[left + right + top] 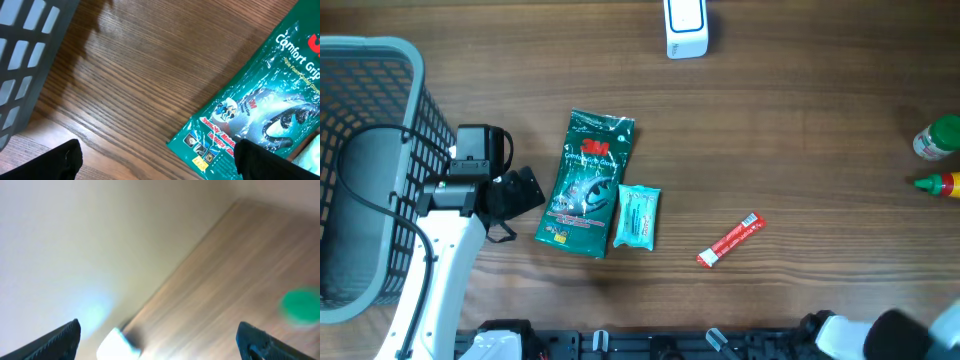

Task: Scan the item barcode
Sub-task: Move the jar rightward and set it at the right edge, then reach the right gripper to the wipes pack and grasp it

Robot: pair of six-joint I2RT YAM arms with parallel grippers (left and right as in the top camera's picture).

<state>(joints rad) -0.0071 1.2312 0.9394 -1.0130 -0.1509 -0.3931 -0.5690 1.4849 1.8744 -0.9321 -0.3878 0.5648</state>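
Where the left pincer [520, 205] hangs low over the wood-grain table [800, 120], its two matte black fingers [52, 162] stand fully apart with nothing between them. Just ahead of those fingertips, nearest the right-hand one, lies the glove packet [588, 185]. It is a flat, oblong pouch of glossy, crinkled green film with white lettering and red print towards one end. Whether the finger touches it cannot be told. Its long axis runs along the arm's reach, slightly tilted, with the 3M header end pointing away from the arm bases. Beyond the packet, right against its far edge and parallel to it, is a small teal sachet [638, 216]. Farther out lies a slim red stick sachet [730, 240], aslant. Behind the pincer stands a grey plastic lattice basket [420, 130]. Well off, at the far table edge, sits a white rounded device [685, 28]. Two bottles, one green-capped [940, 138] and one red-and-yellow [940, 184], are farthest out. The right pincer [160, 347] is spread wide and empty; its view is blurred.
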